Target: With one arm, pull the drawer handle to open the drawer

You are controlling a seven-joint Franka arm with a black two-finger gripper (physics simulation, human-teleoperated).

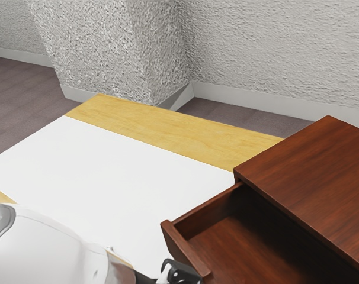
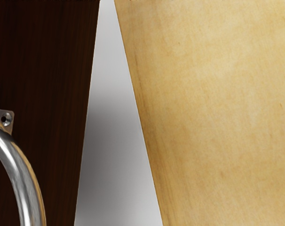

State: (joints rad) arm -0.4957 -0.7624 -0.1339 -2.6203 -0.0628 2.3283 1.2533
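the hand (image 1: 178,275) sits low at the drawer (image 1: 183,241) front, by the metal handle (image 2: 15,169); its grip cannot be told. the drawer stands pulled out of the cabinet (image 1: 310,177) over the tabletop (image 1: 108,171), bare wood inside.

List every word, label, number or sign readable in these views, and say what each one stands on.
None: there is no readable text in either view. The drawer, the cabinet top, the metal handle, the white table panel and the arm's white shell all carry no markings.
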